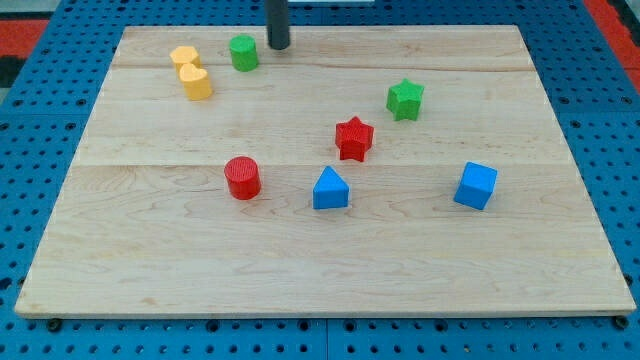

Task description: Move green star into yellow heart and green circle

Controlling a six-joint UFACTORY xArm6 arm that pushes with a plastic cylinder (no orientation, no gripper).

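Observation:
The green star [405, 99] lies on the wooden board right of centre, toward the view's top. The green circle [243, 52] stands near the top edge at the left. Two yellow blocks sit left of it: one [185, 58] at the top and one [196, 83] just below, touching it; the lower one is the heart. My tip [278, 46] is at the top edge, just right of the green circle and far left of the green star.
A red star [354, 138] lies below and left of the green star. A red cylinder [242, 177], a blue triangular block [330, 189] and a blue cube [476, 185] lie across the middle. The board [150, 260] rests on a blue pegboard.

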